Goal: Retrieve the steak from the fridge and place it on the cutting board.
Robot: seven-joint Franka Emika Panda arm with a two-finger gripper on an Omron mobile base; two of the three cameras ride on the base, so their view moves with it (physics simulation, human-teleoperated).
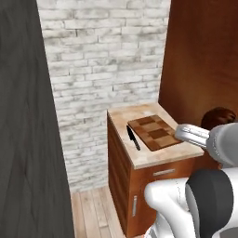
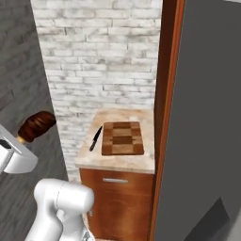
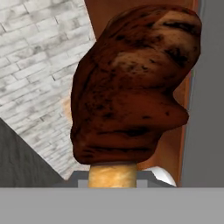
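Note:
My gripper [image 2: 21, 140] is shut on the steak [image 3: 131, 87], a dark reddish-brown lump with pale tan patches, and holds it in the air. The steak [image 2: 36, 126] hangs left of the counter in the right base view. In the left base view the steak [image 1: 218, 116] is at the right edge, to the right of the cutting board [image 1: 155, 132]. The checkered wooden cutting board [image 2: 123, 138] lies flat on the small counter with nothing on it. The fridge [image 2: 212, 117] shows as a tall grey face at the right. My fingertips are hidden behind the meat.
A black knife [image 1: 133, 137] lies on the counter just left of the board, also the knife [image 2: 96, 138]. The tan counter [image 1: 139, 160] tops a brown cabinet against a white brick wall. A brown wooden panel [image 1: 200, 56] rises right of it. A dark grey panel [image 1: 28, 139] stands at the left.

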